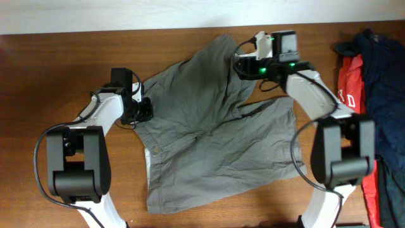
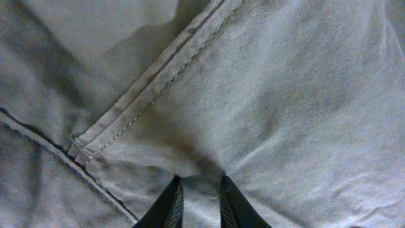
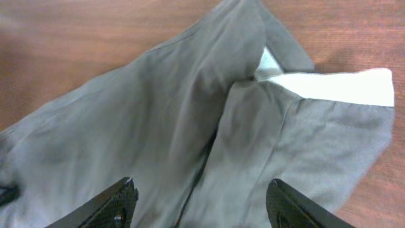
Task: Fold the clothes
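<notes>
Overhead, the shorts (image 1: pixel 215 145) lie spread and rumpled mid-tabletop (image 1: pixel 50 63), between both arms; the left end effector (image 1: pixel 142 111) sits at their left edge, the right end effector (image 1: pixel 243 66) at their upper edge; a red garment (image 1: pixel 348 85) and navy clothes (image 1: pixel 383 69) lie far right. Left wrist: fingers (image 2: pixel 169 206) narrow, pinching a pucker of grey cloth below a stitched seam (image 2: pixel 152 82). Right wrist: fingers (image 3: pixel 117 202) wide apart over the shorts; pale lining (image 3: pixel 335 85) showing.
</notes>
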